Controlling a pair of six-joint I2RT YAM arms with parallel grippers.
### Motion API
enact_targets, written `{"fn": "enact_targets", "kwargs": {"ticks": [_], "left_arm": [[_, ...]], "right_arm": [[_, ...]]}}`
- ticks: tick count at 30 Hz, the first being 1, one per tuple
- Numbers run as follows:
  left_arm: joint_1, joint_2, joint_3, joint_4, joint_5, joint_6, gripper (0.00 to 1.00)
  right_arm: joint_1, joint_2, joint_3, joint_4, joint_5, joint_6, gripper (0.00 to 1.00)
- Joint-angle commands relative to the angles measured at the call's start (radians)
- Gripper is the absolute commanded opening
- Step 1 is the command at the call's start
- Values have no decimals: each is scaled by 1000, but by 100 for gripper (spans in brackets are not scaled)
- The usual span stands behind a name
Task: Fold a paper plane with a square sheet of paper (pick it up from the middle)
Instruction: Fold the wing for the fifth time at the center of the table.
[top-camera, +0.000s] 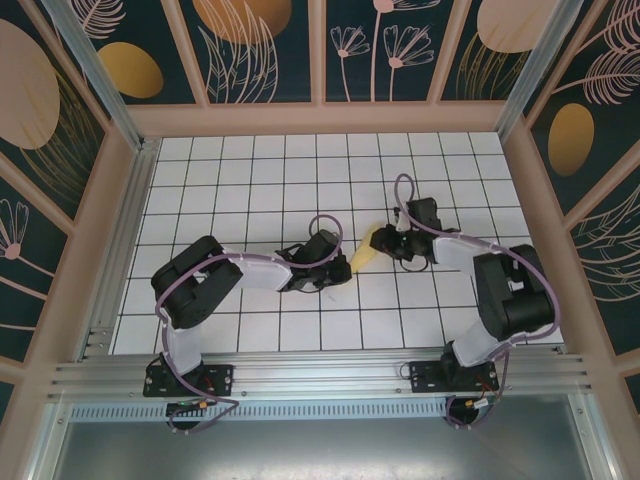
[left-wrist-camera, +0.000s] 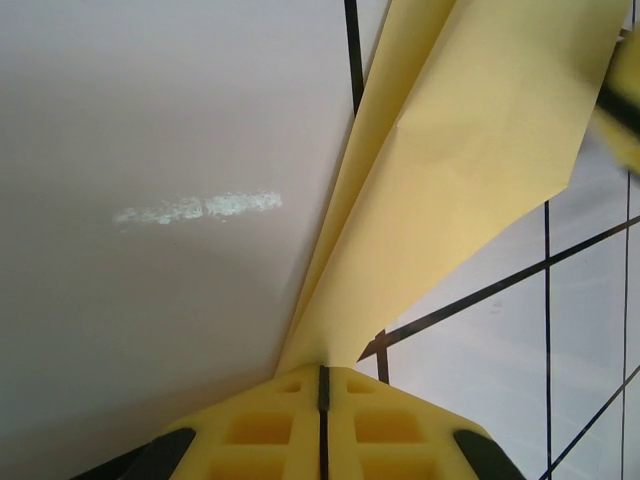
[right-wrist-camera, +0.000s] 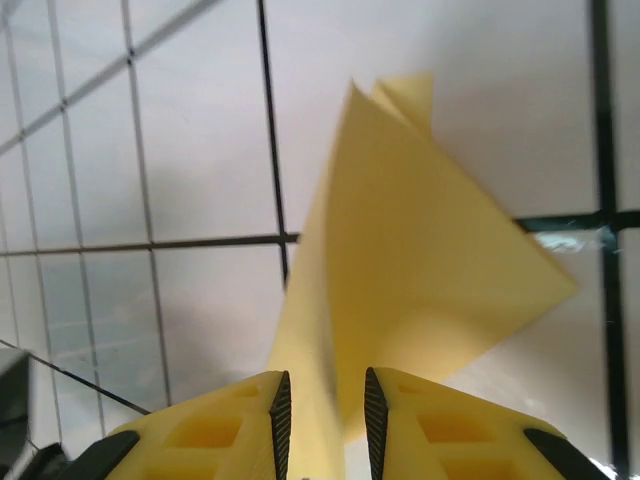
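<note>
The pale-yellow paper is folded into a narrow layered shape and is held off the tiled floor between the two arms. My left gripper is shut on its lower end. In the left wrist view the paper fans up and to the right from the pinched jaws of the left gripper. My right gripper is at the paper's other end. In the right wrist view the right gripper stands open, with folded layers of paper rising between its pads and ending in a pointed corner.
A white floor with black grid lines lies all round the arms. Pink-framed patterned walls close it in at the back and sides. An aluminium rail carries the arm bases at the near edge.
</note>
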Motion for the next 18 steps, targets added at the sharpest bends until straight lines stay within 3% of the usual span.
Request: {"fn": "enact_targets", "kwargs": {"ticks": [1,5,9,18], "left_arm": [[-3,36,-47,-125,-14,-25,7],[-3,49,-41,-125,-8,-26,6],[-3,48,-45,-122,-6,-28,3],[-5,47,-58,-110,9,-15,0]], "right_arm": [[-9,-112,25,-46,66,35,25],[36,-106,23,-38,-11,47,15],[113,-18,44,-36,-11,63,6],[171,174,91,32,-98,102,1]]}}
